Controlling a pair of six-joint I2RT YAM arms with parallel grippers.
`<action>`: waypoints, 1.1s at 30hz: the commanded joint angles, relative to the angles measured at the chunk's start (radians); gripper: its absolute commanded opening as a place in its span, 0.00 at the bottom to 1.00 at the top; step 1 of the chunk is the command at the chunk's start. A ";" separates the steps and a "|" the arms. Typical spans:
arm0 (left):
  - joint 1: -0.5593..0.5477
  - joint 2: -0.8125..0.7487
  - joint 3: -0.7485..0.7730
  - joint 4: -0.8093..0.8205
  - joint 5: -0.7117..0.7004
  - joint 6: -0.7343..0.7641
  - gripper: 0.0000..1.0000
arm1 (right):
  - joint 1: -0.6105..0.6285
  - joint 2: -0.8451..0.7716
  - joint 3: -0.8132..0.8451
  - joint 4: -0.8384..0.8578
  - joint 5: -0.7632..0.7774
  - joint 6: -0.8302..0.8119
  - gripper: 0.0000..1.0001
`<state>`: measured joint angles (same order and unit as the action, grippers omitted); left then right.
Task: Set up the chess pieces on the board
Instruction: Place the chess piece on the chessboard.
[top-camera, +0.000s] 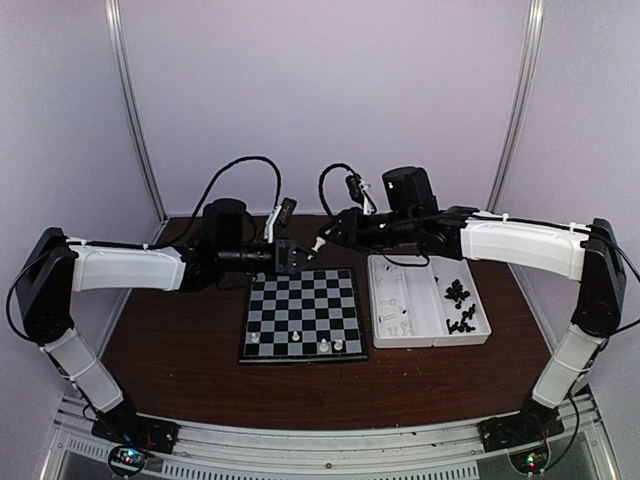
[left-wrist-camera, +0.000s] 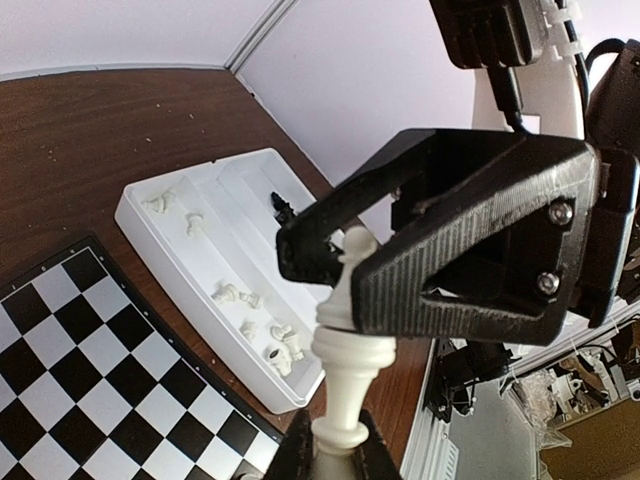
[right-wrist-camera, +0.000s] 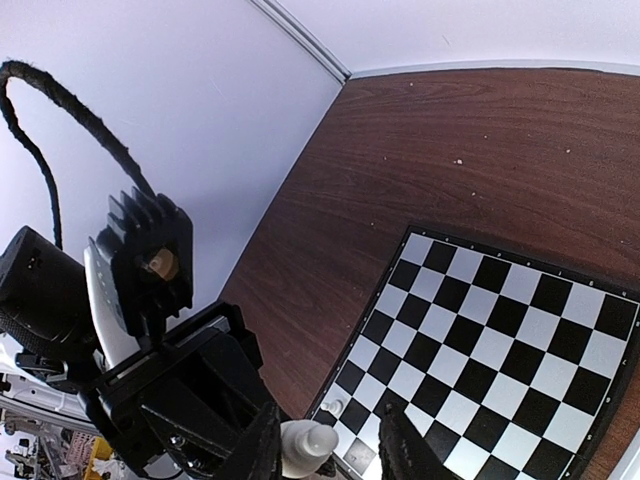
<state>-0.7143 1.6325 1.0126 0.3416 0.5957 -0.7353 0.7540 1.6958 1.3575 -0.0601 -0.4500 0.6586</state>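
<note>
Support surface: a dark brown wood-grain table (top-camera: 200, 375). Two items rest directly on it. A chessboard (top-camera: 302, 300) lies flat at the table centre. A white two-compartment tray (top-camera: 432, 338) lies at 3 o'clock from the chessboard, just beside it, possibly touching its rim.

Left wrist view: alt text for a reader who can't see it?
The left hand grips a white chess piece by its base while the right hand flanks its top with black fingers. Behind lie the white tray with loose white pieces and a corner of the board.
</note>
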 joint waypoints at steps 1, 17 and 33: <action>0.006 -0.020 -0.008 0.053 0.022 0.019 0.00 | -0.007 -0.035 0.031 0.005 -0.021 0.009 0.32; 0.006 -0.009 -0.009 0.055 0.032 0.021 0.00 | -0.018 -0.067 0.025 0.002 -0.027 0.004 0.35; 0.006 -0.014 -0.008 0.059 0.043 0.022 0.00 | -0.022 -0.046 0.029 -0.005 -0.044 0.010 0.32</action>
<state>-0.7143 1.6325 1.0092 0.3439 0.6201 -0.7315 0.7387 1.6554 1.3575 -0.0669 -0.4759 0.6624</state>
